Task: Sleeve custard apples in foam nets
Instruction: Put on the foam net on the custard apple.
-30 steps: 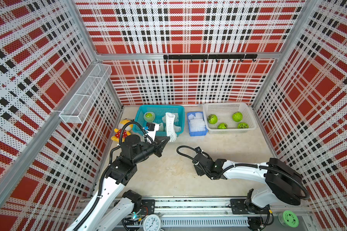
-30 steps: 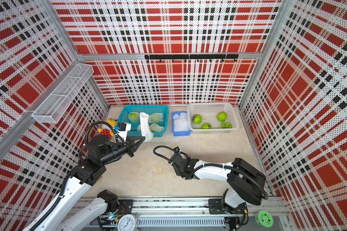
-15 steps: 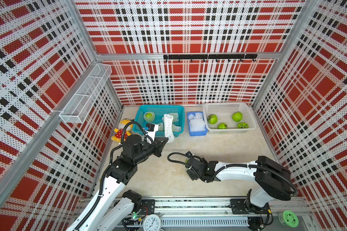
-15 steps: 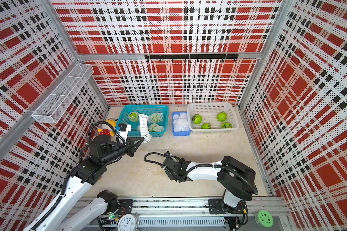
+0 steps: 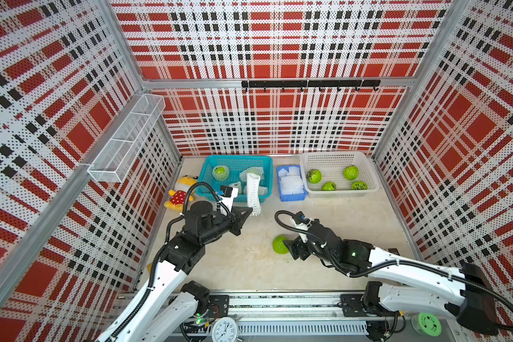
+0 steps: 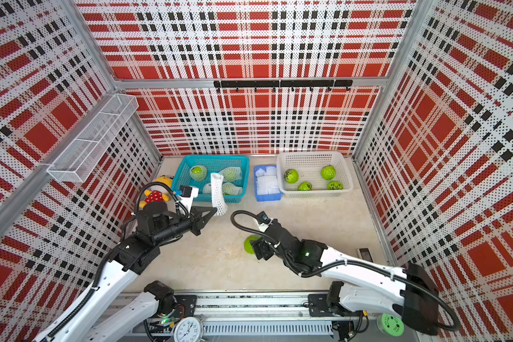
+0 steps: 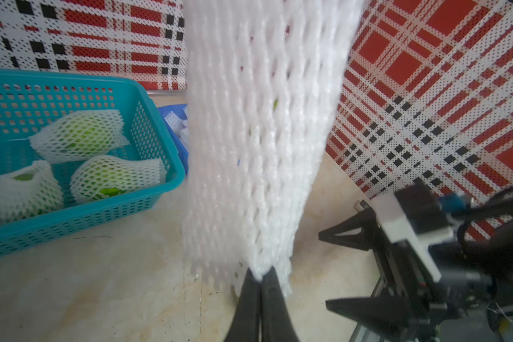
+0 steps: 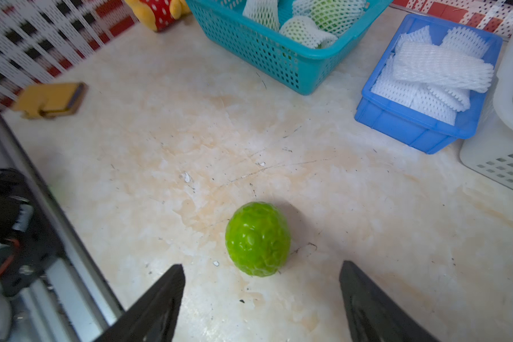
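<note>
Marbled tabletop (image 5: 243, 266), plaid walls all round. A custard apple (image 8: 258, 238) is seen lying loose just ahead of the right gripper (image 5: 291, 249), whose jaws are spread and touch nothing. A foam net (image 5: 253, 192) is pinched by one end in the clamped left gripper (image 7: 261, 275), near the teal basket (image 5: 208, 168). The round fruit could be sent rolling by a one-sided nudge, and entry may be blocked by the net's flattened mouth.

White arms (image 5: 166, 279) carry black joints (image 5: 203, 228) and cables (image 5: 276, 218).
</note>
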